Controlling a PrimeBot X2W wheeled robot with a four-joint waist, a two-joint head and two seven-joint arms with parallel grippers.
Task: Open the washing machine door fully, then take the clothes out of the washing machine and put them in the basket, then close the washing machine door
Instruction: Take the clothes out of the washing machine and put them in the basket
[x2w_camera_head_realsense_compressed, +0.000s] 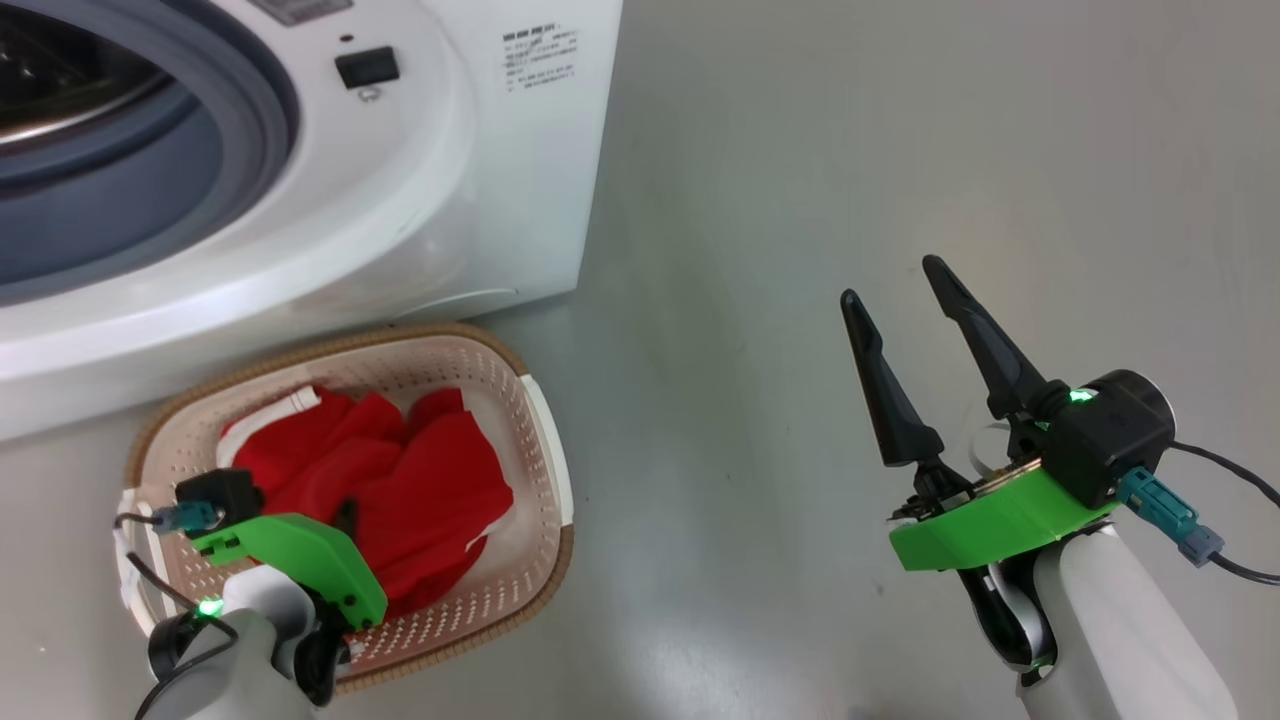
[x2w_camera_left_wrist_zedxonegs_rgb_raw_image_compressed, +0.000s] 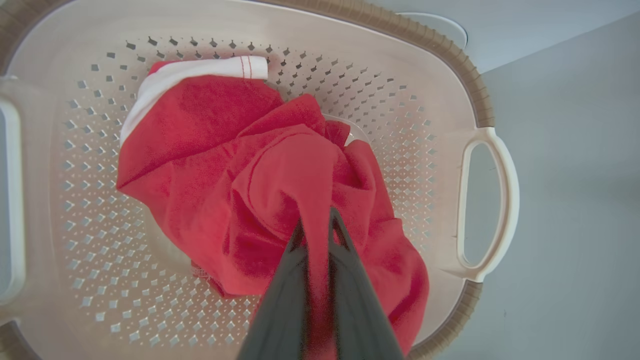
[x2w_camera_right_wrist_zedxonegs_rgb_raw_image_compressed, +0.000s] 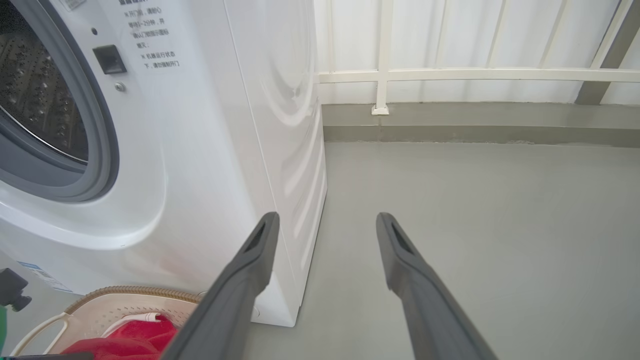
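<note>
A white front-loading washing machine (x2w_camera_head_realsense_compressed: 420, 200) stands on a grey floor (x2w_camera_head_realsense_compressed: 800, 200). Its round mouth is uncovered, showing the grey rubber ring (x2w_camera_head_realsense_compressed: 260, 100) and, in the right wrist view, a bare stretch of perforated steel drum (x2w_camera_right_wrist_zedxonegs_rgb_raw_image_compressed: 35, 95).

Just in front of the machine sits a cream perforated basket (x2w_camera_head_realsense_compressed: 545, 440) with a brown woven rim. The clothes (x2w_camera_head_realsense_compressed: 400, 480), bright red fabric with a strip of white cloth, lie heaped inside it, near the middle of its floor.

The left gripper (x2w_camera_left_wrist_zedxonegs_rgb_raw_image_compressed: 315, 225) hangs over the basket, pointing down into it. Its two dark fingers are pinched together on a fold of the red fabric, which runs up between them.

The right gripper (x2w_camera_head_realsense_compressed: 895, 280) is well apart to the right, over bare floor, its fingers spread wide and holding nothing.

This looks like the end of the unloading step: the clothes are in the basket but not yet let go. The next move calls for the left fingers to part so the fold drops free, then a straight lift so no cloth snags and trails out. After that, the washing machine door remains to be swung closed.
</note>
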